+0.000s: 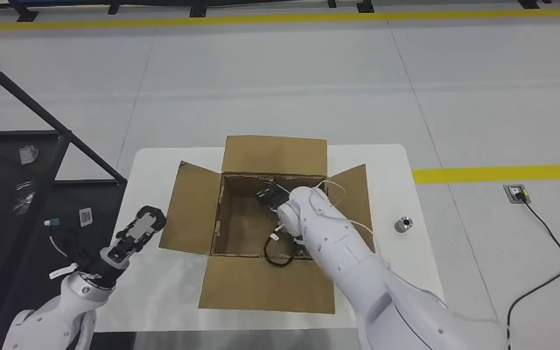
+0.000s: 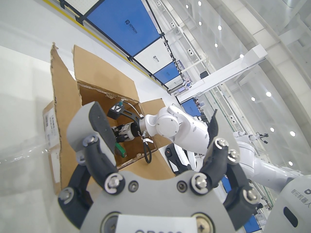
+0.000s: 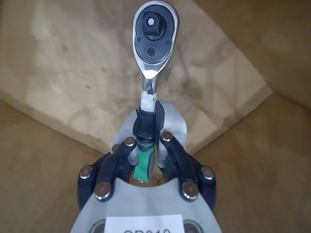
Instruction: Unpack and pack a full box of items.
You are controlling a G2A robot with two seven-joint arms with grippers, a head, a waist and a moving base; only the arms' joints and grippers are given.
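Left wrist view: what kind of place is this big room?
Probably a factory or robot test hall: it has rows of ceiling lights high up, blue wall panels, and yellow floor lines.

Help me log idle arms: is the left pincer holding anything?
No, the left pincer stands open and empty, outside the cardboard box.

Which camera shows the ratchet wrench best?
Right wrist view: the ratchet wrench shows whole, clamped in the right gripper. Left wrist view catches its green handle inside the box. Top view: the right arm hides it.
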